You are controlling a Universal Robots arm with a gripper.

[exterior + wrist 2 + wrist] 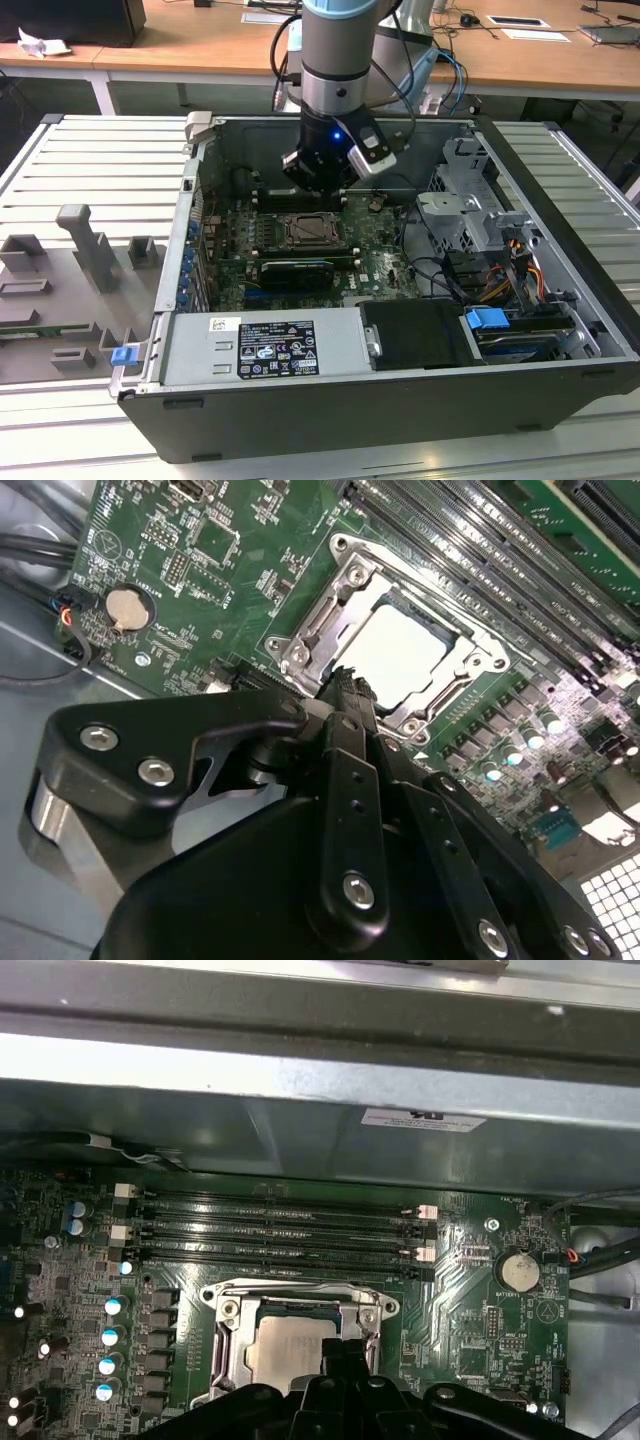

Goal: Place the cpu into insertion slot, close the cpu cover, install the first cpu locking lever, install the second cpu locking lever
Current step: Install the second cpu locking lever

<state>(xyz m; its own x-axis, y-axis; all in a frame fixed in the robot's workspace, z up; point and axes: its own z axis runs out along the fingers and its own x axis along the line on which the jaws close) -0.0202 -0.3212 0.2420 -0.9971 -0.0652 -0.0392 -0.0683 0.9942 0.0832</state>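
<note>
Cpu point(403, 645) already seated in the insertion slot point(345, 575), silver top showing through the cutout of the cpu cover point(468, 660), which lies closed over it. Gripper point(345, 685) poised just above the socket's edge, fingers pressed together, holding nothing. Likely the locking-lever step in hand; calls for a fine, well-aimed push on thin wire beside green board point(200, 570).

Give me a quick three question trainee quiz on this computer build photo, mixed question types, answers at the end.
1. True or false: the cpu already sits in the insertion slot.
2. What lies around the chip: A the cpu cover, B a fan, C a cable?
3. Which round silver part sits on the green board in both wrist views?

Key: 1 true. 2 A. 3 the coin battery.
</note>
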